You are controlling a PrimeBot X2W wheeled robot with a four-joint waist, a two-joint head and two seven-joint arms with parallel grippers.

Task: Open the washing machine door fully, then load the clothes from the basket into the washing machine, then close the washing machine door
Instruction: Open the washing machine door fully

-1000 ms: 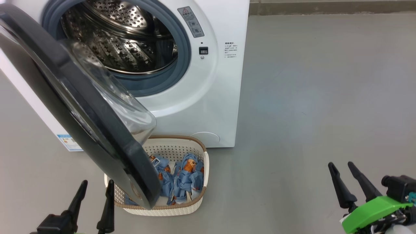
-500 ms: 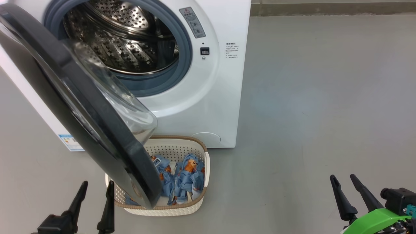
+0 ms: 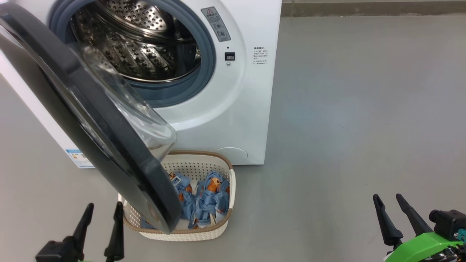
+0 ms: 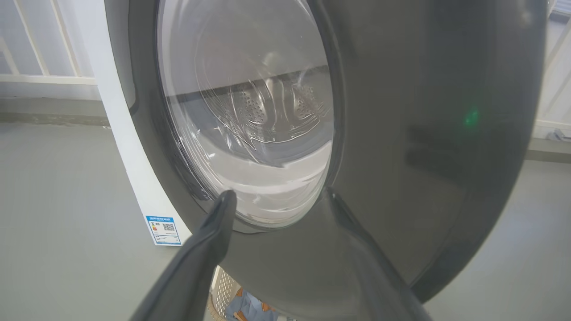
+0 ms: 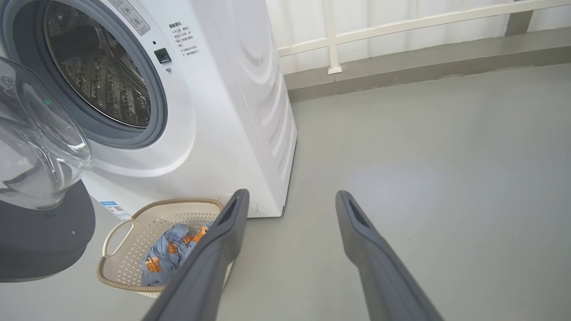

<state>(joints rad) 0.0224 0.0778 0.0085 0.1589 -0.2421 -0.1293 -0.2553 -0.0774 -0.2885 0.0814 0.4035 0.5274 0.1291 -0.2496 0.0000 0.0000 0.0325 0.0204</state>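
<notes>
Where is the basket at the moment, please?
In the head view, the basket sits on the floor at lower centre, just in front of the washing machine, its left part hidden behind the open door, clothes inside.

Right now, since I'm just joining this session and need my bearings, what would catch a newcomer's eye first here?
The glossy black washing machine door hangs open across the head view's left, with the steel drum gaping behind it. Below, blue printed clothes lie in the cream basket. The left gripper and right gripper hover open at the bottom corners.
</notes>
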